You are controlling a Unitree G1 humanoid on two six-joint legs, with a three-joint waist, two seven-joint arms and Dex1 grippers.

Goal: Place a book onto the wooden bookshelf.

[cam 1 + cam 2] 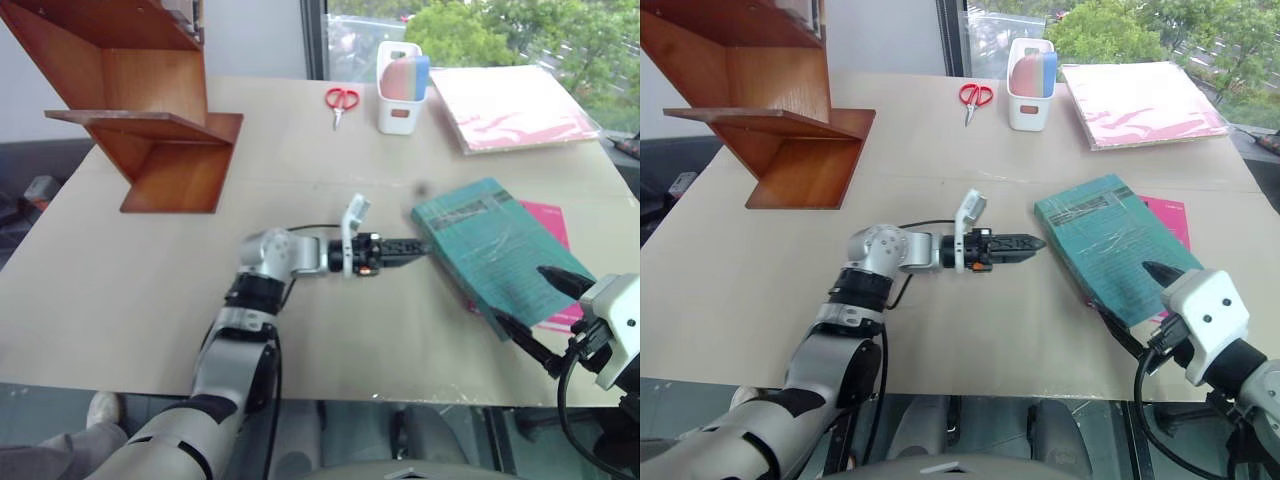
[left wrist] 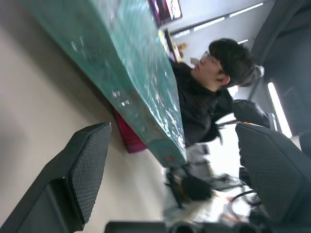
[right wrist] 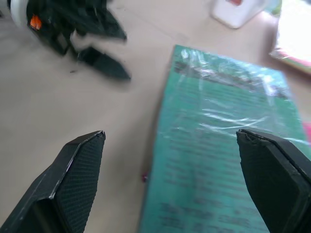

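— Still far off, the wooden bookshelf (image 1: 150,120), beyond the left gripper (image 1: 1025,243) at the table's (image 1: 300,320) far corner?
— Yes. Closer: teal book (image 1: 1110,245) flat atop a pink book (image 1: 1170,215), long axis slanting away, just past the left gripper's spread fingertips.
— And the right gripper (image 1: 535,305)?
— Gaping wide, empty, straddling the book's near corner.

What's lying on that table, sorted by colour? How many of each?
Teal: 1, the book
Pink: 2, thin book, folder
Red: 1, scissors
White: 1, holder
Brown: 1, the wooden bookshelf
Total: 6
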